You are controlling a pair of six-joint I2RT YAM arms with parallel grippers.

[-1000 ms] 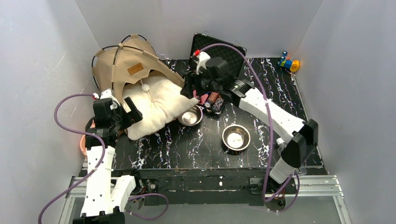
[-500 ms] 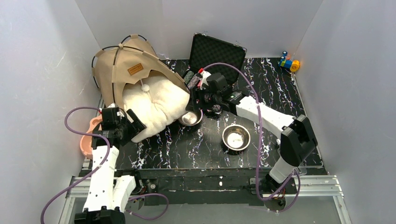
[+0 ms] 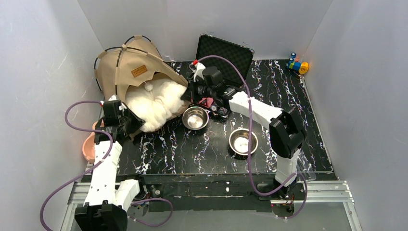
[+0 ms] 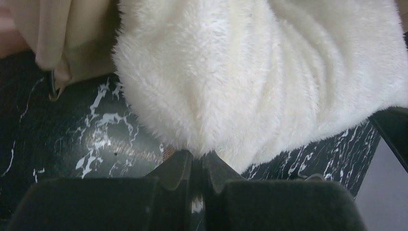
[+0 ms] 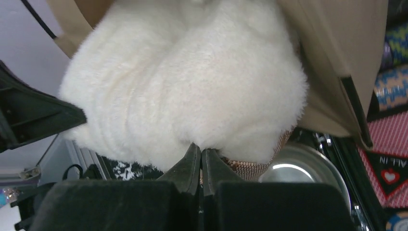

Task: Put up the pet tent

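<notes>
You have a fluffy white cushion beside two steel bowls on the marbled table, with a black case standing open behind them.

White cushion half inside tan pet tent

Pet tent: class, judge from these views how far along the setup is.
Done: the pet tent stands upright, domed. In hand: left hand and right hand each pinch the white cushion, which lies partly inside the entrance. Left: probably seating it fully, then releasing.
</notes>
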